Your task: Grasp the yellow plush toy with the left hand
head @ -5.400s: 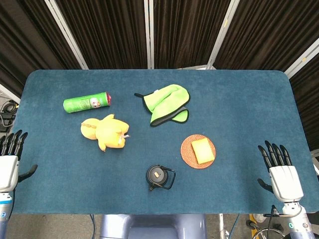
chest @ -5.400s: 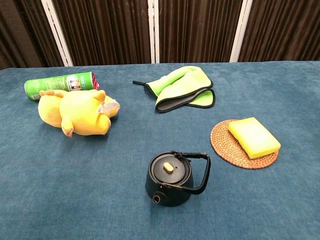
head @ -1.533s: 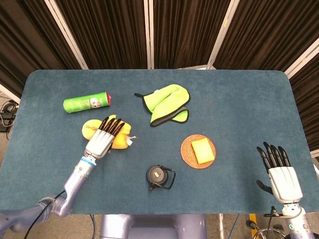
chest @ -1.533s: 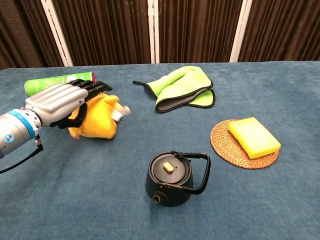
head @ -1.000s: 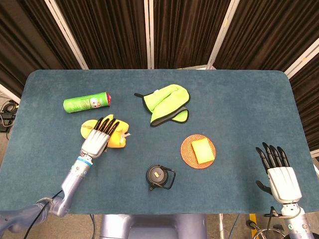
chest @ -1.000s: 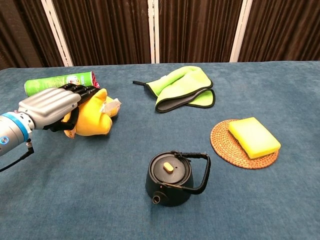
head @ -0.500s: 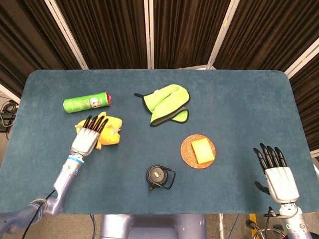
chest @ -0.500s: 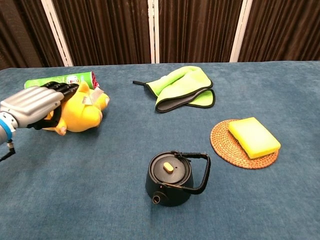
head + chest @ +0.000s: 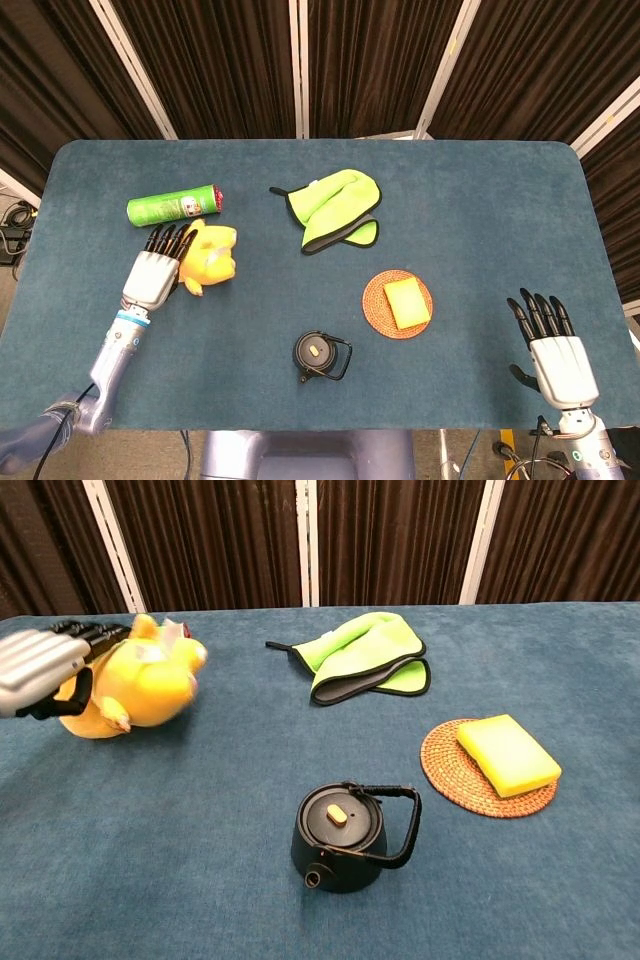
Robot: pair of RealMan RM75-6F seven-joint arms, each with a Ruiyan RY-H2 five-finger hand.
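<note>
The yellow plush toy [image 9: 208, 258] sits at the table's left, just below the green can [image 9: 175, 207]. My left hand [image 9: 155, 272] grips its left side, fingers pointing away from me. In the chest view the plush toy [image 9: 140, 685] looks raised off the cloth and blurred, with my left hand [image 9: 45, 665] wrapped around its left end and the thumb beneath it. It hides the can in that view. My right hand [image 9: 555, 350] hangs open off the table's front right corner, holding nothing.
A green cloth [image 9: 335, 207] lies at the middle back. A black teapot [image 9: 318, 354] stands near the front centre. A yellow sponge [image 9: 405, 302] rests on a round woven coaster [image 9: 378, 300] to the right. The blue table [image 9: 480, 220] ends close behind the can.
My left hand came in from the left edge, closed on the plush toy, and has carried it left and slightly up toward the can. The right hand has barely moved.
</note>
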